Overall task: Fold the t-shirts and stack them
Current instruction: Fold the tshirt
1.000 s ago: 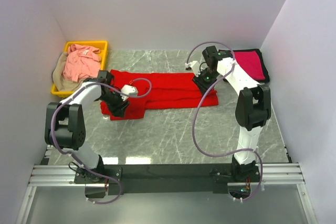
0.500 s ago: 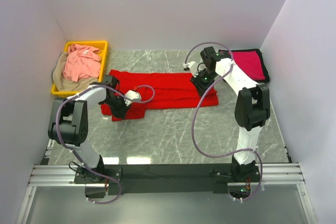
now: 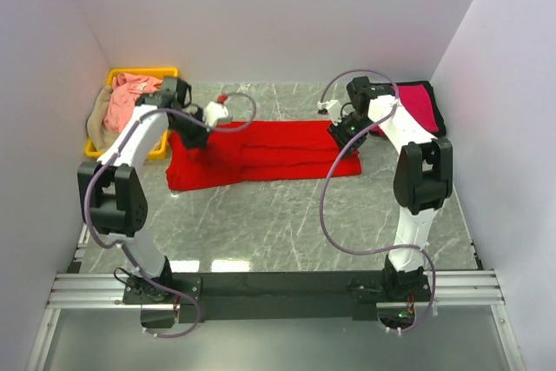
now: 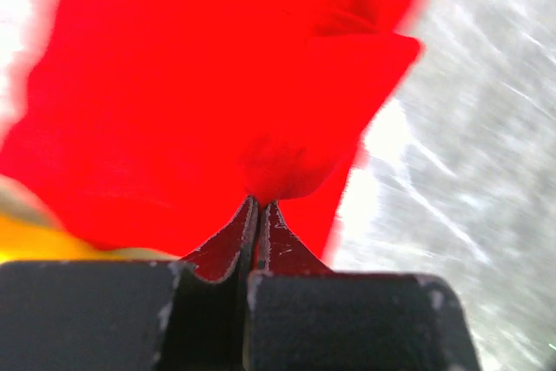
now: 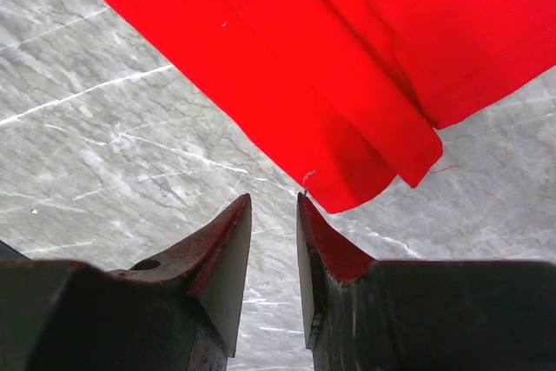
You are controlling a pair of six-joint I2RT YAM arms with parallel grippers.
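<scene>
The bright red t-shirt (image 3: pixel 261 152) lies folded into a long band across the middle of the table. My left gripper (image 3: pixel 189 124) is at the band's back left end, shut on a pinch of red cloth. In the left wrist view the jaws (image 4: pixel 259 203) meet on a bunched fold of the red t-shirt (image 4: pixel 217 84), which is blurred. My right gripper (image 3: pixel 344 131) hangs open at the band's right end. In the right wrist view the gripper (image 5: pixel 274 206) holds nothing, and the shirt's corner (image 5: pixel 373 184) lies just beyond its tips.
A crimson-magenta t-shirt (image 3: pixel 415 103) lies folded at the back right by the wall. The yellow bin (image 3: pixel 168 73) at the back left holds a salmon pink t-shirt (image 3: pixel 130 97) and a tan t-shirt (image 3: pixel 97 132). Bare marble table (image 3: pixel 287 223) fills the front.
My left gripper closed on the red shirt's front left corner and carried it back toward the bin. My right gripper drew slightly back and right, off the shirt's end.
</scene>
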